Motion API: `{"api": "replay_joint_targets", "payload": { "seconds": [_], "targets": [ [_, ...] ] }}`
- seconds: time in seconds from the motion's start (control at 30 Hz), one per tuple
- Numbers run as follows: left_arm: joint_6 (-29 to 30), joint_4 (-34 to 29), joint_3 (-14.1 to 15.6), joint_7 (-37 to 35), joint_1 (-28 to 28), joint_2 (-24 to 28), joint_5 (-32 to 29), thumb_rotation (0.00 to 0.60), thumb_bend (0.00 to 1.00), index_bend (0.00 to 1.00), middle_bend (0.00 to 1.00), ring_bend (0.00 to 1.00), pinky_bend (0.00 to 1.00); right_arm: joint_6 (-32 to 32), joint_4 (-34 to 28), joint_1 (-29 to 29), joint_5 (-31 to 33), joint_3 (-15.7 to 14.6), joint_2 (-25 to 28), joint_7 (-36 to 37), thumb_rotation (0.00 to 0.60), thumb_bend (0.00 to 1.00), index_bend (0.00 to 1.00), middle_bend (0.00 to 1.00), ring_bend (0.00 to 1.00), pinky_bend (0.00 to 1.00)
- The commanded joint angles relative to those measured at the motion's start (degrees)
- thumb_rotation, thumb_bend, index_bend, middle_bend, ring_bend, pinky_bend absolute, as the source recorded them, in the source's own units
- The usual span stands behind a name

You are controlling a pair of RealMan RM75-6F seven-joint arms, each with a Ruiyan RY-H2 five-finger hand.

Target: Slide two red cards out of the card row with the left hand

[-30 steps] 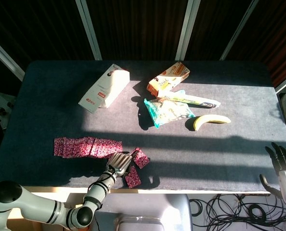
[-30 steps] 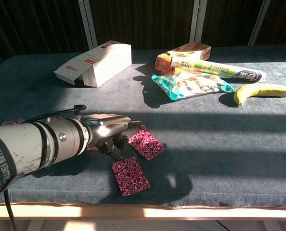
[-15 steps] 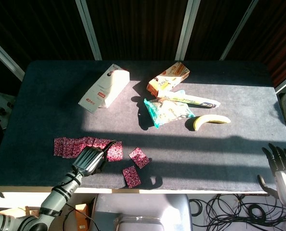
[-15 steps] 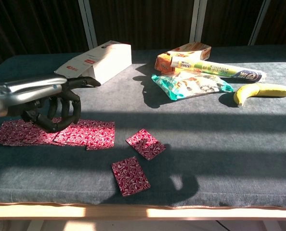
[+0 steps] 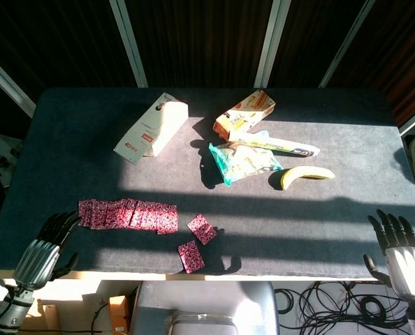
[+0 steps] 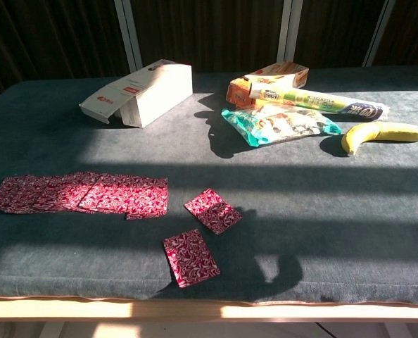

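Observation:
A row of overlapping red patterned cards (image 5: 127, 214) (image 6: 82, 193) lies near the table's front left. Two single red cards lie apart from it: one (image 5: 202, 228) (image 6: 212, 210) just right of the row's end, the other (image 5: 191, 256) (image 6: 190, 257) closer to the front edge. My left hand (image 5: 43, 252) hangs at the table's front left corner, off the cards, fingers spread and holding nothing. My right hand (image 5: 396, 248) is off the front right corner, fingers spread and empty. Neither hand shows in the chest view.
A white carton (image 5: 151, 128) (image 6: 137, 92) lies at the back left. An orange box (image 5: 244, 113), a long wrapped tube (image 5: 274, 143), a snack bag (image 5: 243, 162) and a banana (image 5: 306, 174) cluster at the back centre-right. The dark table mat (image 5: 319, 223) carries them all.
My left hand has drawn back from the two separated cards, passed over the row's right end and moved off to the front left corner. Both cards stay put. My right hand stayed at about the same height.

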Motion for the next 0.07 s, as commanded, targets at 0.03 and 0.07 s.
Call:
{"api": "replay_joint_targets", "payload": {
  "seconds": [0.03,0.07],
  "targets": [
    [-2.2,-0.4,0.0,1.3,0.3,0.9,0.3,0.6,0.41,0.0,0.0,0.0,0.01,-0.1,0.0,0.0,0.1,0.1,0.1,0.2,0.6,0.31,0.0,0.0,0.0,0.03],
    [-2.5,-0.5,-0.2,1.6,0.4,1.0,0.3,0.6,0.41,0.0,0.0,0.0,0.01,-0.1,0.0,0.1,0.2,0.1,0.1,0.2,0.6,0.31,0.0,0.0,0.0,0.03]
  ]
}}
